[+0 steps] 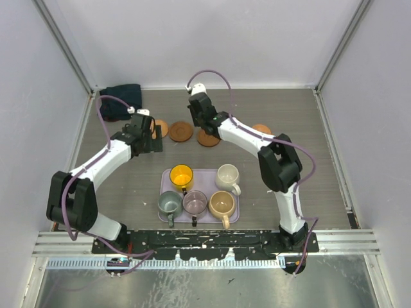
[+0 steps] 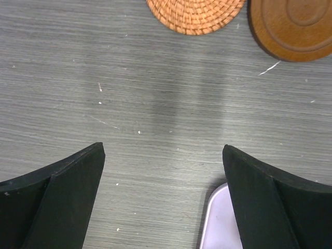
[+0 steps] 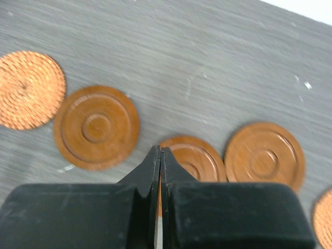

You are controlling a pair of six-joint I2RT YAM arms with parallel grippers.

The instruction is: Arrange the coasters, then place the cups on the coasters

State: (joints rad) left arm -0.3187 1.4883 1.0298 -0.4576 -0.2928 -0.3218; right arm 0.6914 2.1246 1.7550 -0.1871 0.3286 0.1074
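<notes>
Five coasters lie in a row across the back of the table. From the left they are a woven orange coaster point(image 1: 162, 128) point(image 3: 26, 89), a brown coaster point(image 1: 181, 131) point(image 3: 96, 127), a second brown coaster point(image 1: 209, 138) point(image 3: 199, 155), a third brown coaster point(image 3: 264, 155) and another woven coaster point(image 1: 261, 129) point(image 3: 325, 218). My right gripper point(image 1: 200, 122) point(image 3: 160, 150) hangs shut and empty over the left edge of the middle brown coaster. My left gripper point(image 1: 153, 135) point(image 2: 163, 150) is open over bare table, just short of the woven coaster point(image 2: 194, 15). The yellow cup point(image 1: 181, 175), cream cup point(image 1: 227, 175), grey-green cup point(image 1: 169, 203), purplish cup point(image 1: 194, 202) and tan cup point(image 1: 221, 204) stand on the tray.
The lilac tray point(image 1: 204, 176) point(image 2: 223, 218) sits at the near middle, its corner beside my left gripper's right finger. A dark folded cloth point(image 1: 122, 99) lies in the back left corner. White walls close in the table on three sides.
</notes>
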